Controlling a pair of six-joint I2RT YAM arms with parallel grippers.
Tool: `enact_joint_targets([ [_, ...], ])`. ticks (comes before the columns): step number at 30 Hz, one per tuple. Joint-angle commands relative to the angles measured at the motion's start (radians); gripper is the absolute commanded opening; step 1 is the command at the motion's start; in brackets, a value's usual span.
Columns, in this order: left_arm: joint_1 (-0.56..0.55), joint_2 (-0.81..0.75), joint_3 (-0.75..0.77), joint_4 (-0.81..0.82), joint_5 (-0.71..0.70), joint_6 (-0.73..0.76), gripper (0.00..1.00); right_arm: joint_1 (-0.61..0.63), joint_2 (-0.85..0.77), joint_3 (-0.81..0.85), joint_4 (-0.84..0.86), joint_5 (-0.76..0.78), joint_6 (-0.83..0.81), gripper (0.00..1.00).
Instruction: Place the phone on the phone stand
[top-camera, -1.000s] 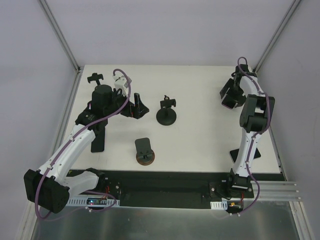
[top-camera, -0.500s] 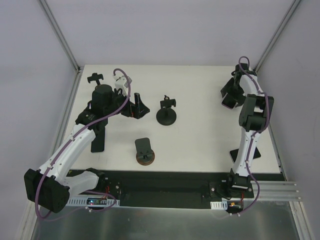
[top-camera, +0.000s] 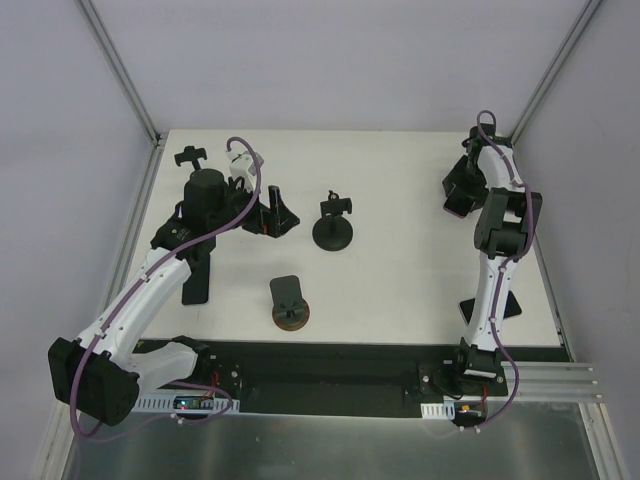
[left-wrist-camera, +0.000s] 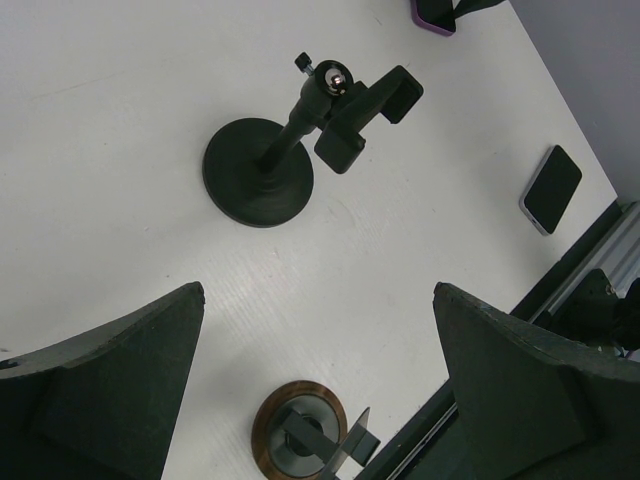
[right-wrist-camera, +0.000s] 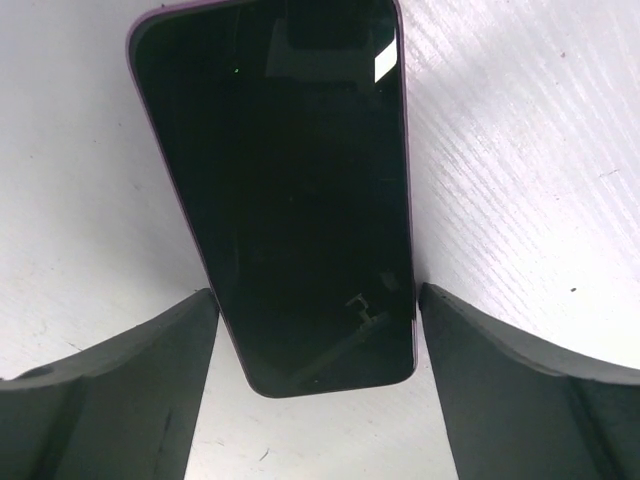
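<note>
Probably stiff, thin and slick, the phone lies flat. The right gripper gapes wide astride it; its long edges look best to pinch.

Table, contents.
- Centre: clamp stand, upright on its round base.
- Nearer and slightly left, by the near edge: disc stand.
- Far left corner: small holder.
- Left side, partly under the left arm: flat slab.
- Far right: phone, flat on the table, between the spread fingers of the right gripper.
- Near right: second phone, flat, well apart from the first.
</note>
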Motion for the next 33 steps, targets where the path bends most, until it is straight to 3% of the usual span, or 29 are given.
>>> enact_joint_targets([
  [1,-0.004,-0.007,0.041,0.013,0.021,-0.010,0.96,0.003,0.039,0.053,-0.048,-0.061,-0.021,0.77],
  [5,-0.006,-0.009,0.041,0.014,0.019,-0.008,0.96,0.005,0.005,0.017,-0.051,-0.082,-0.027,0.65],
  [11,-0.006,-0.013,0.042,0.014,0.028,-0.014,0.96,0.043,-0.191,-0.293,0.052,-0.086,-0.008,0.60],
  [14,-0.006,-0.019,0.041,0.013,0.027,-0.017,0.95,0.075,-0.277,-0.422,0.109,-0.093,-0.011,0.64],
  [16,-0.007,-0.025,0.042,0.014,0.030,-0.020,0.95,0.084,-0.293,-0.447,0.116,-0.089,-0.017,0.74],
  [18,-0.009,-0.030,0.042,0.013,0.031,-0.020,0.95,0.083,-0.279,-0.435,0.110,-0.090,-0.030,0.82],
  [22,-0.009,-0.035,0.042,0.014,0.016,-0.013,0.95,0.083,-0.201,-0.336,0.037,-0.099,-0.042,0.90],
  [24,-0.009,-0.033,0.041,0.013,0.016,-0.013,0.95,0.081,-0.185,-0.304,0.036,-0.105,-0.045,1.00],
  [33,-0.009,-0.019,0.044,0.013,0.037,-0.024,0.95,0.043,-0.133,-0.247,0.024,-0.109,-0.050,0.96],
])
